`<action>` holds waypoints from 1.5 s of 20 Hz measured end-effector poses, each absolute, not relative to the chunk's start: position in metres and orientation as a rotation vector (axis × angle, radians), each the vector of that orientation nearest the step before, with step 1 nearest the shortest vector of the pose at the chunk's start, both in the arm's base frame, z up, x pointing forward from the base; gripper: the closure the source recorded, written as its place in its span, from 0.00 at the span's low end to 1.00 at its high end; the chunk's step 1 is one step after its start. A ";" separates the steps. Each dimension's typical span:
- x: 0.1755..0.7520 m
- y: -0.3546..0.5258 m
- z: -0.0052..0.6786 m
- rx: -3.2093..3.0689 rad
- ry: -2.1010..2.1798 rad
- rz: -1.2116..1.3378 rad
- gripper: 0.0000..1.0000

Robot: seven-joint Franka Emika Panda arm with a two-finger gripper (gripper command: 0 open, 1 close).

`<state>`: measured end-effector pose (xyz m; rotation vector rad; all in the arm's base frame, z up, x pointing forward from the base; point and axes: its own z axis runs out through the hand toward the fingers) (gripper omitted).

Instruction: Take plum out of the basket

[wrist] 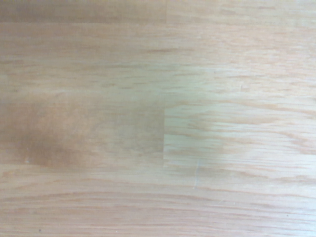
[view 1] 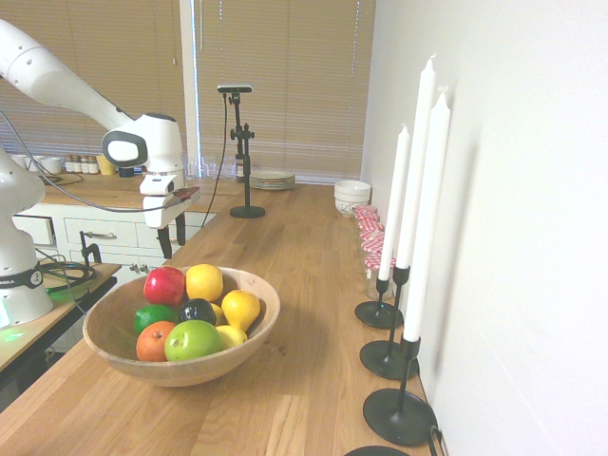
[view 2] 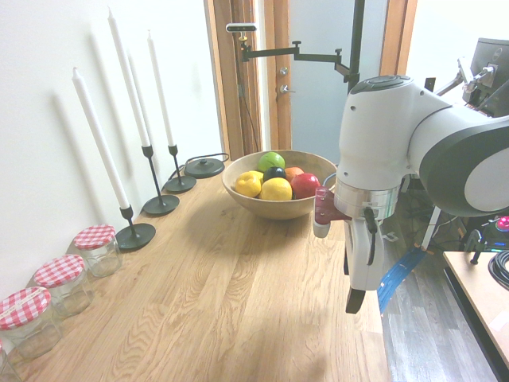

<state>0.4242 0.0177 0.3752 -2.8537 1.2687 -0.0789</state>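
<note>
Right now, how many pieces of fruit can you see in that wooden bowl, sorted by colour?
Counted in the basket, as far as the first exterior view shows:
Red: 1, the apple
Orange: 1, the orange fruit
Green: 2, the green apple and the lime
Yellow: 4, including the lemon
Almost black: 1, the plum
Total: 9; more may be hidden underneath.

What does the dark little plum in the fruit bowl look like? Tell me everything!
The plum is small, round and shiny, so dark purple it looks almost black. It sits near the middle of the wooden basket, tucked among bigger fruit: the red apple and a lemon behind it, a green lime beside it, a green apple in front. Only its top shows. In the second exterior view it peeks out as a dark spot. Nothing is gripping it.
</note>
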 end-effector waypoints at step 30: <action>0.519 -0.334 0.543 -2.730 1.494 -0.199 0.00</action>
